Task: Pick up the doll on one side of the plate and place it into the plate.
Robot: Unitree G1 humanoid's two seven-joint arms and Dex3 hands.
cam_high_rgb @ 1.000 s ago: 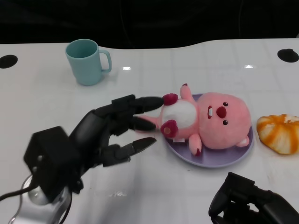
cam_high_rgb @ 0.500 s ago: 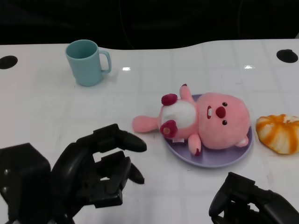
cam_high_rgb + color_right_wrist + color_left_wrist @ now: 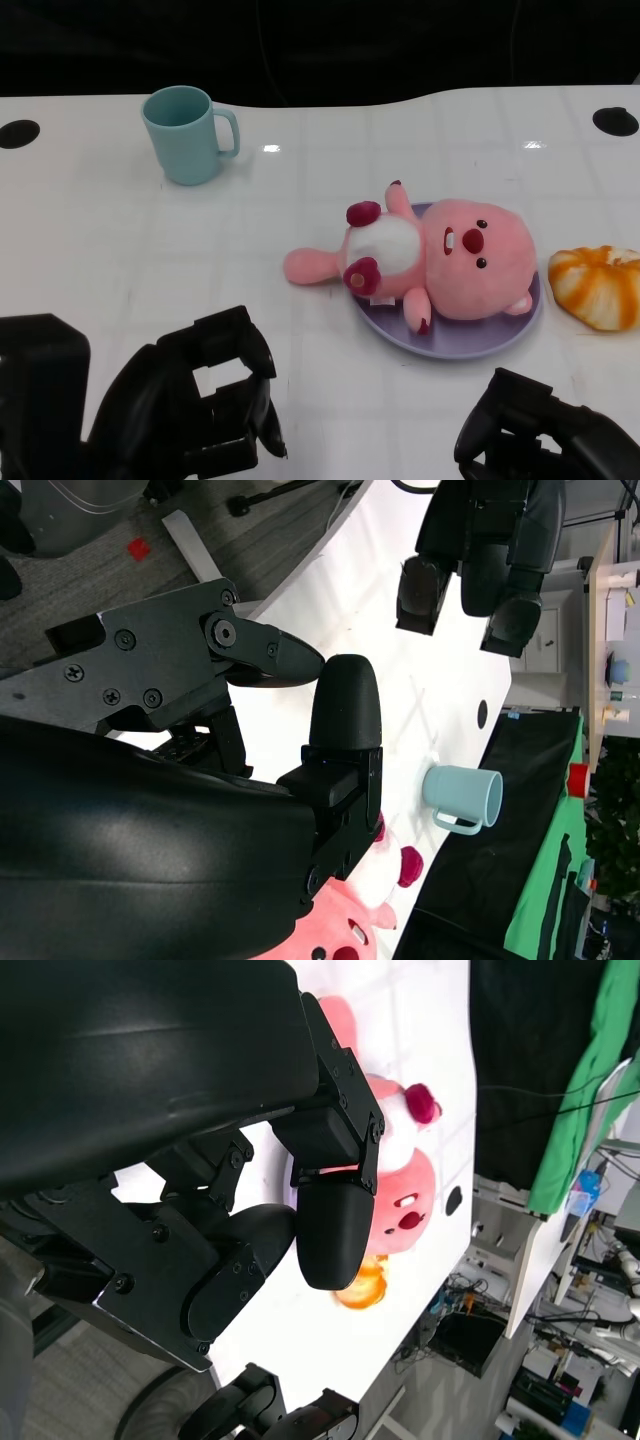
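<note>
step: placing done, I judged, left hand [image 3: 190, 415] low near table edge, fingers curled on nothing | right hand [image 3: 545, 440] empty, curled | doll [image 3: 440, 262] lay on plate [image 3: 470, 345], one limb overhanging | next: maybe nudge it in

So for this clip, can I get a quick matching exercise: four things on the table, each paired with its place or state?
Things:
1. doll
2. mug
3. bread roll
4. left robot hand

Places or states:
A. standing at the table's far left
B. right of the plate, off it
C. lying on the plate
D. holding nothing, near edge

Pairs: 1-C, 2-A, 3-B, 4-D
</note>
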